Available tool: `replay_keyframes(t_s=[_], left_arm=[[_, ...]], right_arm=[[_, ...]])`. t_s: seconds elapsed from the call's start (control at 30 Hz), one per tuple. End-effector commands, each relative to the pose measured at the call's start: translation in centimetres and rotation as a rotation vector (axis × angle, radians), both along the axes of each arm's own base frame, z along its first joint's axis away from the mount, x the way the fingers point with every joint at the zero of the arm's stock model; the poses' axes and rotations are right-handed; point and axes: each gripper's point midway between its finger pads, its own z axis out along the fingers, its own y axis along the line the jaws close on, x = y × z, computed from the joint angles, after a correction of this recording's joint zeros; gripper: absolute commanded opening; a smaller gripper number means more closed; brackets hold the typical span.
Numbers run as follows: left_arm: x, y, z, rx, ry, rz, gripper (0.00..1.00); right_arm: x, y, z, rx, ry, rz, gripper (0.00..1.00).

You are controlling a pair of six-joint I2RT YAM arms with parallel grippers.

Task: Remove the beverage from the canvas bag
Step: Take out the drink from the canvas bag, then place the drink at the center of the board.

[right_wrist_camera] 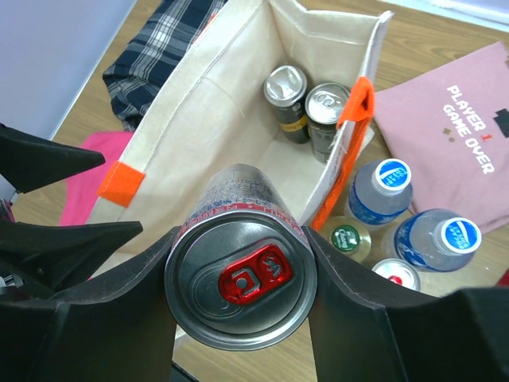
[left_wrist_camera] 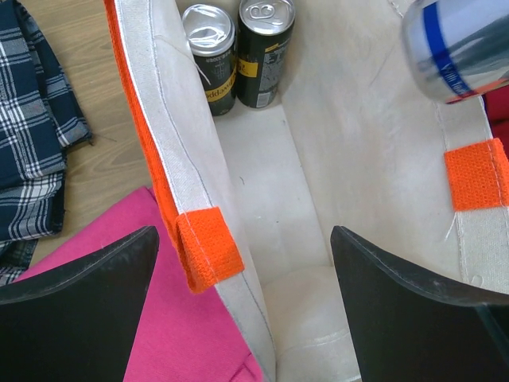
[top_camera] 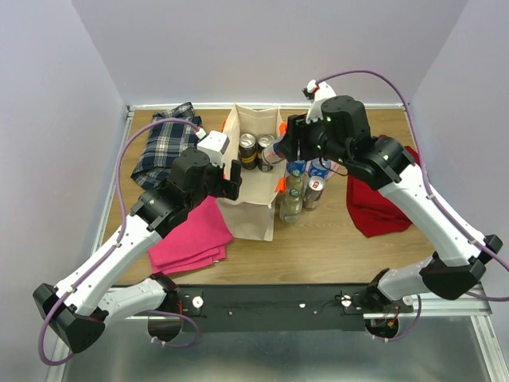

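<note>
The beige canvas bag (top_camera: 253, 199) with orange handles stands open at mid-table; it also shows in the left wrist view (left_wrist_camera: 318, 159) and the right wrist view (right_wrist_camera: 215, 103). My right gripper (right_wrist_camera: 241, 274) is shut on a silver can with a red tab (right_wrist_camera: 241, 278), held above the bag's right rim (top_camera: 269, 153). Two black cans (right_wrist_camera: 286, 91) (right_wrist_camera: 328, 111) stand upright at the bag's far end (left_wrist_camera: 208, 56). My left gripper (left_wrist_camera: 242, 270) is open, its fingers either side of the bag's left wall (top_camera: 235, 179).
Water bottles (right_wrist_camera: 380, 187) (right_wrist_camera: 433, 239), a green-capped bottle (right_wrist_camera: 346, 237) (top_camera: 296, 191) and a can (right_wrist_camera: 395, 274) stand right of the bag. A pink cloth (top_camera: 191, 239), a plaid cloth (top_camera: 165, 143) and a red shirt (top_camera: 378, 203) lie around it.
</note>
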Motion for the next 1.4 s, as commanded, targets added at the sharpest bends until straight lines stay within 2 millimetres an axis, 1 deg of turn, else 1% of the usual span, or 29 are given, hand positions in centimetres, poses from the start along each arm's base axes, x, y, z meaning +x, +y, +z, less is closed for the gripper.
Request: replay_keyframes(t_s=[0.0, 0.17, 0.33, 0.37, 0.4, 0.47, 0.63, 0.7, 0.73, 0.77, 0.8, 0.83, 0.9, 1.07, 1.2, 1.37], left_arm=[[0.5, 0.3, 2.8, -0.062, -0.066, 0.041, 0.99], [0.6, 0.2, 2.8, -0.067, -0.069, 0.043, 0.99], [0.7, 0.0, 2.7, -0.068, -0.063, 0.04, 0.99], [0.7, 0.0, 2.8, -0.069, -0.064, 0.04, 0.99], [0.8, 0.0, 2.8, -0.07, -0.064, 0.042, 0.99], [0.8, 0.0, 2.9, -0.072, -0.068, 0.045, 0.99], [1.1, -0.2, 3.0, -0.07, -0.067, 0.043, 0.99], [1.2, -0.4, 2.9, -0.068, -0.063, 0.044, 0.99], [1.3, -0.4, 2.9, -0.071, -0.062, 0.045, 0.99], [1.3, -0.5, 2.8, -0.073, -0.06, 0.043, 0.99], [1.3, -0.6, 2.8, -0.076, -0.059, 0.042, 0.99], [1.3, -0.7, 2.9, -0.082, -0.057, 0.041, 0.99], [1.3, -0.9, 2.8, -0.088, -0.053, 0.035, 0.99], [1.3, -1.0, 2.6, -0.094, -0.046, 0.032, 0.99], [1.3, -1.1, 2.6, -0.093, -0.046, 0.028, 0.99], [1.3, -1.2, 2.6, -0.095, -0.043, 0.026, 0.99]], right_arm=[[-0.3, -1.8, 4.2, 0.091, -0.107, -0.071, 0.01], [-0.7, -3.5, 4.4, 0.076, -0.118, -0.122, 0.01], [-1.0, -4.9, 4.1, 0.058, -0.116, -0.165, 0.01], [-1.1, -5.0, 3.7, 0.053, -0.11, -0.172, 0.01], [-1.3, -5.4, 4.0, 0.058, -0.117, -0.182, 0.01], [-1.3, -6.2, 3.5, 0.038, -0.115, -0.215, 0.01], [-1.5, -8.3, 1.5, -0.034, -0.081, -0.293, 0.01], [-1.7, -8.7, 1.0, -0.042, -0.067, -0.31, 0.01], [-1.8, -8.9, 0.2, -0.062, -0.054, -0.315, 0.01], [-2.0, -9.1, -0.1, -0.063, -0.05, -0.32, 0.01], [-2.1, -9.2, -0.5, -0.065, -0.041, -0.326, 0.01], [-2.2, -9.3, -1.4, -0.079, -0.028, -0.328, 0.01], [-2.5, -9.6, -1.7, -0.074, -0.02, -0.337, 0.01], [-2.8, -10.3, -3.5, -0.113, 0.015, -0.357, 0.01], [-3.0, -10.5, -4.6, -0.132, 0.039, -0.368, 0.01], [-3.3, -10.6, -5.4, -0.151, 0.061, -0.359, 0.01]])
